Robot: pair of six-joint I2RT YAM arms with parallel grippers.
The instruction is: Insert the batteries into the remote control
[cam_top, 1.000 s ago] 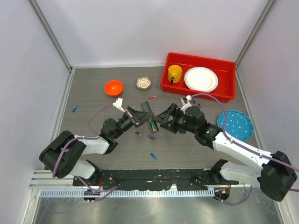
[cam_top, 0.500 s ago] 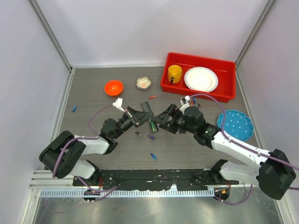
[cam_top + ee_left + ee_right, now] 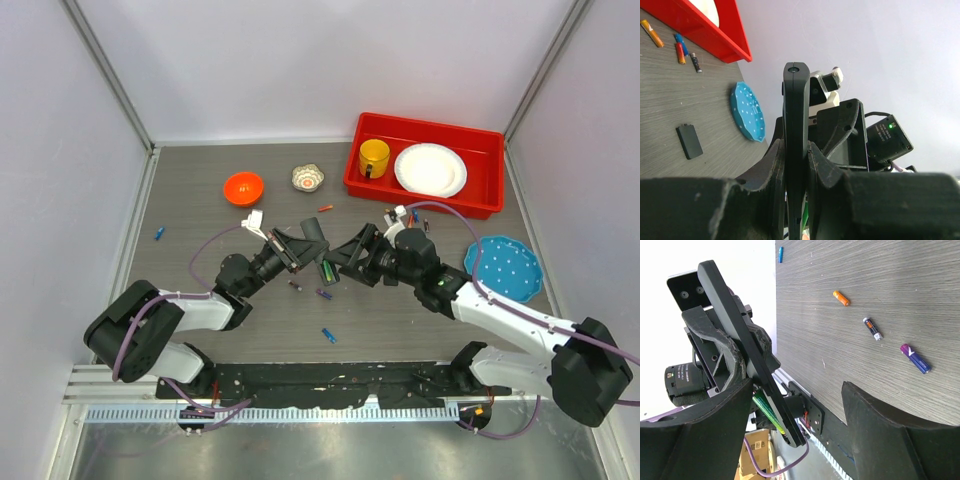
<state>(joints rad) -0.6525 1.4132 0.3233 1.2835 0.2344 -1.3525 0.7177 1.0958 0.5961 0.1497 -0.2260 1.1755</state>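
Still level and slot side up, the remote control [image 3: 796, 110] sits clamped between the closed fingers of the left hand [image 3: 298, 243], above the middle of the bench [image 3: 200, 215]. A green battery [image 3: 767, 410] lies in its slot. The right hand [image 3: 351, 256] hangs just beside it, fingers spread wide and holding nothing, scarcely shifted from a second ago. Loose batteries [image 3: 872, 328] lie scattered on the bench as before.

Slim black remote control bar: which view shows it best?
Right wrist: the slim black remote control bar shows nearly full length, clamped in the left gripper, a green battery in its slot. Left wrist sees only its thin edge; top external, just a small dark sliver.
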